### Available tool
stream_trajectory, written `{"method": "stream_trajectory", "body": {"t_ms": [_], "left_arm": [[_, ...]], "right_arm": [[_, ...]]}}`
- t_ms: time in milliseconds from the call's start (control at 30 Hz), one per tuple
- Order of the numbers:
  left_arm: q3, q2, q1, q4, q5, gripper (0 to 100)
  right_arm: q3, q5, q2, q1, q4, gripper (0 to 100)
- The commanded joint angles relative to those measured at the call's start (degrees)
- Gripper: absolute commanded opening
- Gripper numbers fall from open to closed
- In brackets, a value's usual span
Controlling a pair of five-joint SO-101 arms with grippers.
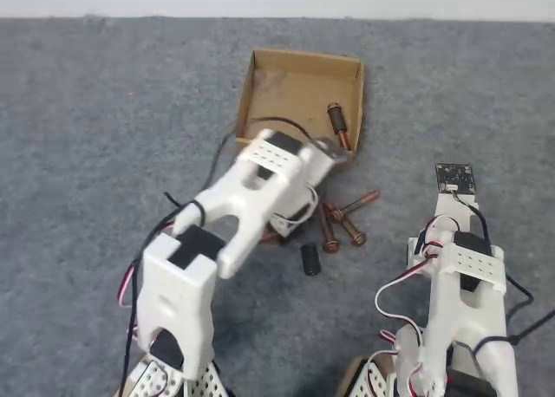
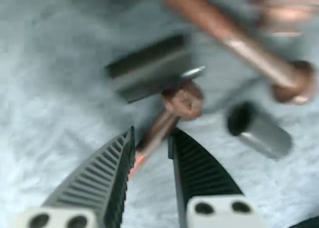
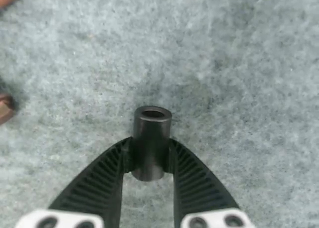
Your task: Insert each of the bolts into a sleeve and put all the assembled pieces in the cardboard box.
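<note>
My left gripper (image 2: 151, 134) is shut on a copper bolt (image 2: 174, 108), held askew between the fingers with its head pointing away. Below it lie another bolt (image 2: 239, 44), a grey-black sleeve (image 2: 256, 130) and a dark sleeve (image 2: 149, 71). In the high view the left arm (image 1: 260, 189) stretches over the pile of loose bolts (image 1: 347, 208) in front of the cardboard box (image 1: 299, 85). My right gripper (image 3: 149, 148) is shut on a black sleeve (image 3: 151, 133), bore facing away, just above the carpet. One bolt in a sleeve (image 1: 336, 120) lies inside the box at its right wall.
A loose black sleeve (image 1: 310, 258) lies on the grey carpet between the two arms. The right arm (image 1: 464, 267) stands at the lower right, apart from the pile. A bolt head (image 3: 5, 108) lies at the edge of the right wrist view. Carpet spreads around the box.
</note>
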Motion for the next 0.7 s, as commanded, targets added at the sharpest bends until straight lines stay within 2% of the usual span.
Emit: {"method": "stream_trajectory", "body": {"t_ms": [0,167,333,500,667], "left_arm": [[-2.51,-1.14,-4.66,-0.18,3.16,10],[-2.59,-1.32,-5.71,-0.53,3.16,10],[-0.84,-6.95,-4.75,-5.71,3.16,10],[5.67,-12.40,-4.22,-13.98,3.16,15],[12.00,-13.01,-3.52,-24.26,3.16,15]], "right_arm": [[-0.26,0.35,-2.15,0.48,-0.84,0.6],[-0.26,0.35,-2.15,0.48,-0.84,0.6],[-0.26,0.35,-2.15,0.48,-0.84,0.6],[-0.26,0.35,-2.15,0.48,-0.84,0.6],[-0.26,0.35,-2.15,0.48,-0.84,0.6]]}}
